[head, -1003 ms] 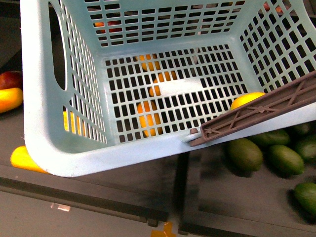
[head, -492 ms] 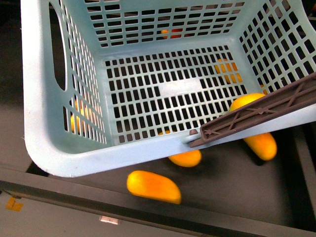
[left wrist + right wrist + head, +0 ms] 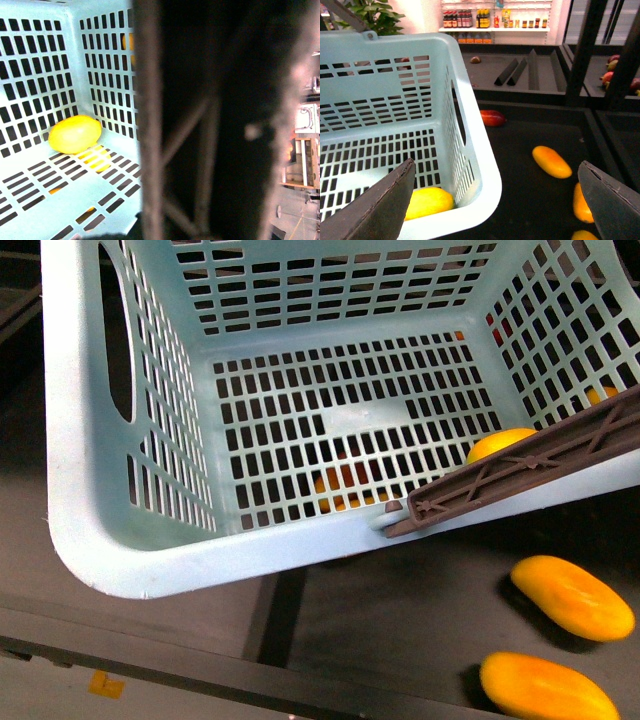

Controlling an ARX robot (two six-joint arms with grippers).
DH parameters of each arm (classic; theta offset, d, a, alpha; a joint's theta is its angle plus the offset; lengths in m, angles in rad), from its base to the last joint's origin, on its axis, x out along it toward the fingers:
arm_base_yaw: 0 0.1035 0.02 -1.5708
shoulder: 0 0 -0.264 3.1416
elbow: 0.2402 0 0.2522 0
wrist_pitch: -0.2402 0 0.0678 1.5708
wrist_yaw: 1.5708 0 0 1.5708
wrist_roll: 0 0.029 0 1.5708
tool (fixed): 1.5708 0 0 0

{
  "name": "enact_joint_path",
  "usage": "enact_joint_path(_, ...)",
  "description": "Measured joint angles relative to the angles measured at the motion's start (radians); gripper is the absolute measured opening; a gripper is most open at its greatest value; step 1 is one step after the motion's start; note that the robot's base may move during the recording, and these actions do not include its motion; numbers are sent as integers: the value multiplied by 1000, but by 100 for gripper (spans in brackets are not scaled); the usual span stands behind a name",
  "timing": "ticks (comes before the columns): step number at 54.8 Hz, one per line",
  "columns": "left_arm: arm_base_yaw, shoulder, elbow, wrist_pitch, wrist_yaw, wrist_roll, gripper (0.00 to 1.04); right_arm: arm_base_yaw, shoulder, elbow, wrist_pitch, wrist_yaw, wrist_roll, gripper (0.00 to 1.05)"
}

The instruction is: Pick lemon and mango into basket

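The light turquoise basket [image 3: 70,440] fills most of the front view, held tilted above a dark shelf. A yellow lemon [image 3: 497,444] lies in its corner, also seen in the left wrist view [image 3: 75,134] and the right wrist view [image 3: 427,202]. My left gripper is shut on the basket's brown lattice handle [image 3: 150,125]; the blurred handle hides its fingers. My right gripper [image 3: 496,165] hangs open over the basket's corner rim [image 3: 485,165]. An orange-yellow mango [image 3: 551,161] lies on the shelf outside the basket, two more [image 3: 572,597] beside it.
Another orange fruit [image 3: 340,485] shows through the basket's slotted floor. A red-blushed mango [image 3: 493,118] lies further back on the shelf. Dark dividers [image 3: 520,70] and upright posts [image 3: 582,50] stand behind. The shelf's front edge [image 3: 200,660] runs below the basket.
The basket with the lemon has travelled sideways over the shelves: avocados, then mangoes, slid past beneath it. Two mangoes now lie at the lower right of the front view.
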Motion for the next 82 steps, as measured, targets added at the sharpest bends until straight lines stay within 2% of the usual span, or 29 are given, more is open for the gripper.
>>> enact_joint_path(34,15,-1,0,0,-19,15,4,1,2,1,-3,5,4,96)
enact_joint_path(37,14,-1,0,0,-10,9,4,45,32,68,-195,182,97,96)
enact_joint_path(40,9,-1,0,0,-4,2,4,52,81,190,-492,403,253,96)
enact_joint_path(43,2,-1,0,0,-4,3,4,29,89,229,-600,479,334,96)
enact_joint_path(45,0,-1,0,0,-2,5,4,-1,89,244,-641,487,367,96)
enact_joint_path(51,-1,1,0,0,14,-1,4,-119,118,276,-621,420,408,96)
enact_joint_path(56,-6,1,0,0,14,0,4,-300,246,323,-567,291,461,96)
enact_joint_path(60,-5,1,0,0,11,-2,4,-427,441,365,-532,227,533,96)
enact_joint_path(66,0,1,0,0,-7,0,4,-480,664,418,-441,225,586,96)
enact_joint_path(75,2,1,0,0,-3,3,4,-504,1033,566,-309,196,692,96)
enact_joint_path(82,1,1,0,0,7,0,4,-504,1266,633,-285,191,782,96)
